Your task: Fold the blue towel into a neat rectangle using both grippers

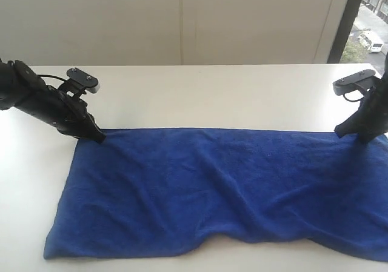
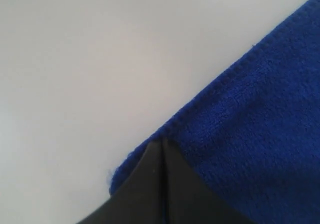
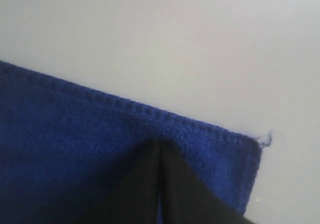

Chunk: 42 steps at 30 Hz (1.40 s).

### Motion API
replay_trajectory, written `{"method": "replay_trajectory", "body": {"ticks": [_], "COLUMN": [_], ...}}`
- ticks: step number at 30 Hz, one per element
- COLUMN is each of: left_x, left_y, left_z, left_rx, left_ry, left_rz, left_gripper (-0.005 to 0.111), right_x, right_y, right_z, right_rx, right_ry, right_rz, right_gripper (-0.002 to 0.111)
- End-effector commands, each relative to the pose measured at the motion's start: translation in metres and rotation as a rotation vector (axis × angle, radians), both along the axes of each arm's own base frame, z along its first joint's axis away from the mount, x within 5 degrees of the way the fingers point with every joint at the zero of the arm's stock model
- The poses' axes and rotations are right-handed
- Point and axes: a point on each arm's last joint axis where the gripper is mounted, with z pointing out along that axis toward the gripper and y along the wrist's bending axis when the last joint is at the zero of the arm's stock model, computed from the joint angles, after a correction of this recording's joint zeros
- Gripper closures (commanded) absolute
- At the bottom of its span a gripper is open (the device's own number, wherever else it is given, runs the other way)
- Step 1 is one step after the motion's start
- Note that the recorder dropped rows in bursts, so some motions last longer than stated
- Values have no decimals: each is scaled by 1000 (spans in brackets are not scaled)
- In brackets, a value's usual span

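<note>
The blue towel (image 1: 212, 187) lies spread out on the white table (image 1: 212, 93), long side running left to right, with soft wrinkles and a wavy near edge. My left gripper (image 1: 97, 137) is at the towel's far left corner. In the left wrist view its black fingers (image 2: 145, 184) are pressed together, tips (image 2: 161, 141) on the hemmed towel (image 2: 260, 124) edge. My right gripper (image 1: 362, 139) is at the far right corner, jaws together (image 3: 157, 143) over the towel (image 3: 75, 134) just inside its hem. No white tag shows.
Bare white tabletop lies behind the towel and along its left side. A pale wall (image 1: 182, 17) stands behind the table and a window (image 1: 371, 23) sits at the far right. The towel's right end runs out of the exterior view.
</note>
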Motion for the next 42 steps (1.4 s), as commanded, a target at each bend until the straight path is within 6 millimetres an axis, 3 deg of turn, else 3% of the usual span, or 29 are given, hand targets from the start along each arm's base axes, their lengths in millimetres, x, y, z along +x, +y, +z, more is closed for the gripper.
{"method": "replay_trajectory", "body": {"ticks": [1, 12, 24, 34, 38, 42], "left_x": [1, 2, 3, 1, -7, -27], "left_y": [2, 4, 9, 10, 8, 2], "left_z": [-10, -11, -11, 41, 65, 84], "left_rx": [38, 83, 82, 62, 25, -37], "left_ry": [-4, -22, -21, -153, -154, -44], "left_rz": [-5, -32, -13, 7, 3, -62], "left_gripper": [107, 107, 107, 107, 107, 107], "right_x": [4, 9, 11, 16, 7, -11], "right_y": [-8, -12, -13, -3, 4, 12], "right_z": [-8, -26, -22, 42, 68, 88], "right_rx": [-25, -52, -62, -104, -106, -43], "right_ry": [-11, 25, 0, -177, -166, -154], "right_rz": [5, 37, 38, 53, 51, -11], "right_gripper": [108, 108, 108, 108, 108, 108]}}
